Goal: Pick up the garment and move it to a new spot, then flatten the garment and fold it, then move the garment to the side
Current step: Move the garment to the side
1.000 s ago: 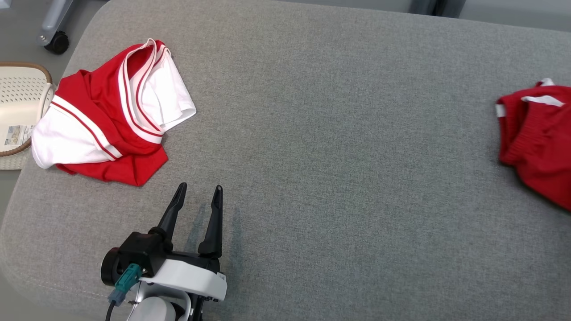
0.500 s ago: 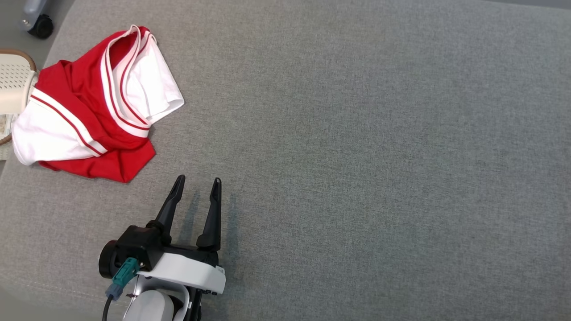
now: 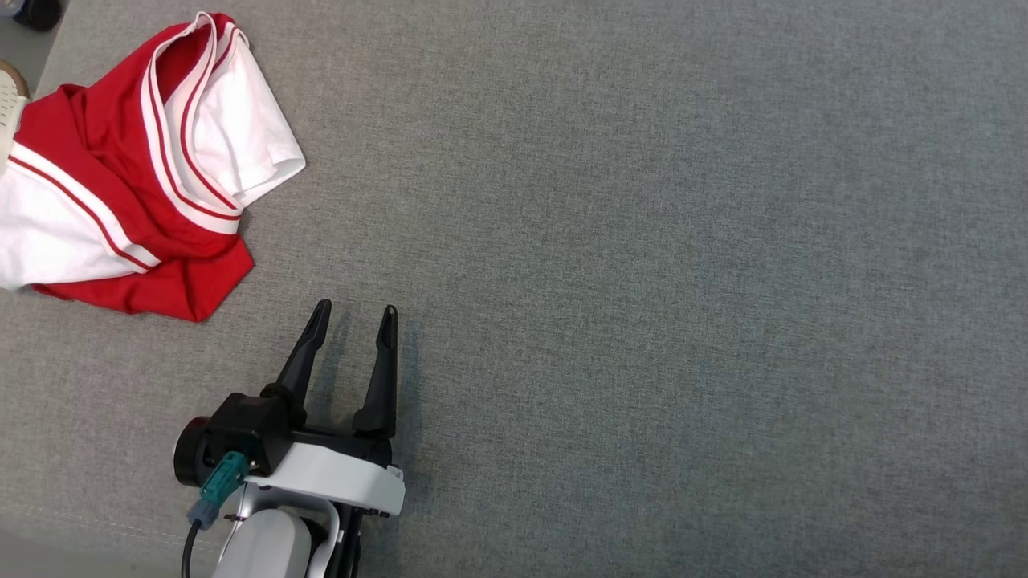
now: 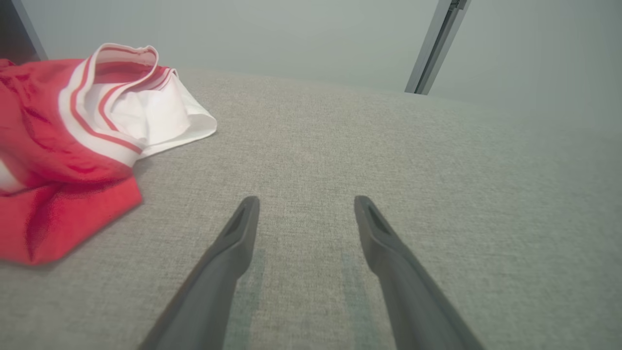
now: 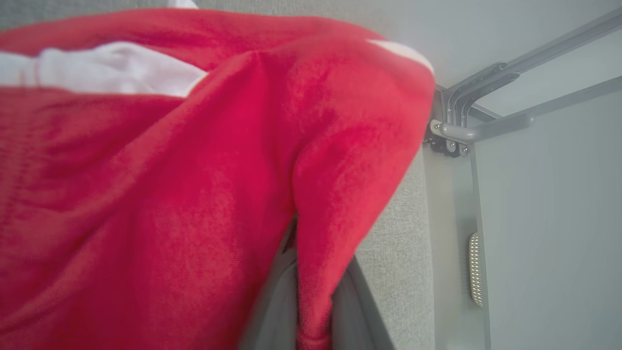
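The head camera has swung since a second ago. The whole picture has shifted, so the red-and-white garment [image 3: 120, 160] now lies closer to the upper left corner, and only a sliver of the pale basket [image 3: 8, 96] remains at the left edge. The garment's own folds look unchanged, so this is the camera's move and not the cloth's. The left gripper [image 3: 356, 309] sits at the lower left as before, its jaws released and spread wide over the grey fabric-covered bench [image 3: 642, 241], holding nothing.

In the left wrist view the left gripper [image 4: 306, 200] points across the bare bench [image 4: 311, 126], with the red-and-white garment [image 4: 73, 126] crumpled off to its left and apart from both fingers. A grey post [image 4: 432, 48] rises beyond the far edge.

In the right wrist view the right gripper [image 5: 315, 291] is clenched on a fold of the red garment [image 5: 170, 170], which bunches up in front of the lens. A patch of white cloth shows near its top. A strip of bench [image 5: 403, 233] and a grey metal frame [image 5: 461, 121] show to its right.

By count there are two garments, one lying loose on the bench and one grasped. There are two grippers with two dark fingers each, and one basket.
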Controlling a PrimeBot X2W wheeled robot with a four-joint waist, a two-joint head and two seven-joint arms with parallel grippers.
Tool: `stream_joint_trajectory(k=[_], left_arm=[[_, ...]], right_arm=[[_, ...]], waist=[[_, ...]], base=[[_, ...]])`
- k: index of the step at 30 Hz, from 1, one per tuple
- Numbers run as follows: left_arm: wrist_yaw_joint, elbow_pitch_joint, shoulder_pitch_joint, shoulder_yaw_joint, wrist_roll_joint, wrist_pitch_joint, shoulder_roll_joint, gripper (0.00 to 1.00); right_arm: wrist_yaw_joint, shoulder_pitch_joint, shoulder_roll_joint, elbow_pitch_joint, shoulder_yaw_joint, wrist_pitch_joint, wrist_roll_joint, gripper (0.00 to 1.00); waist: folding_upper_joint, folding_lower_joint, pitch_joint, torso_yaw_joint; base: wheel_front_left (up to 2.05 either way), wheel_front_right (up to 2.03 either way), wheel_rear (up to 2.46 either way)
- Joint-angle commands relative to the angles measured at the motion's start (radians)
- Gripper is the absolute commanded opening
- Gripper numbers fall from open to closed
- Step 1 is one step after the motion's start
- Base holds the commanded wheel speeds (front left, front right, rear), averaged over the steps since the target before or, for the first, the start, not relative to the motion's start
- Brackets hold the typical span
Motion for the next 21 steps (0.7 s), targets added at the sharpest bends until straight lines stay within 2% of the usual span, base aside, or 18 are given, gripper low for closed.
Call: stream_joint_trajectory(k=[1,13,14,15,16,21], left_arm=[[-0.005,-0.004,-0.021,0.004,0.005,-0.002,0.004,1.00],[0.001,0.001,-0.023,0.001,0.009,-0.002,0.004,1.00],[0.001,0.001,-0.023,0.001,0.009,-0.002,0.004,1.00],[0.001,0.002,-0.023,0.001,0.009,-0.002,0.004,1.00],[0.001,0.003,-0.022,0.001,0.010,-0.002,0.004,1.00],[0.011,0.011,-0.016,0.002,0.012,-0.002,0.004,1.00]], right_arm=[[0.000,-0.015,0.010,0.015,0.004,-0.011,-0.014,0.00],[0.000,-0.038,0.043,0.062,0.000,-0.034,-0.004,0.00],[0.000,-0.037,0.051,0.059,-0.006,-0.036,0.009,0.12],[0.000,-0.033,0.058,0.053,-0.013,-0.040,0.023,0.45],[0.000,-0.030,0.059,0.052,-0.016,-0.036,0.033,1.00],[0.000,-0.032,0.060,0.028,-0.021,-0.030,0.065,1.00]], waist=[[-0.0001,0.0000,0.006,-0.002],[-0.0001,0.0000,0.006,-0.009],[-0.0001,0.0000,0.005,-0.010],[-0.0001,0.0000,0.004,-0.010],[-0.0001,0.0000,0.003,-0.010],[-0.0001,0.0000,-0.006,-0.009]], base=[[0.00,0.00,0.00],[0.00,0.00,0.00],[0.00,0.00,0.00],[0.00,0.00,0.00],[0.00,0.00,0.00],[0.00,0.00,0.00]])
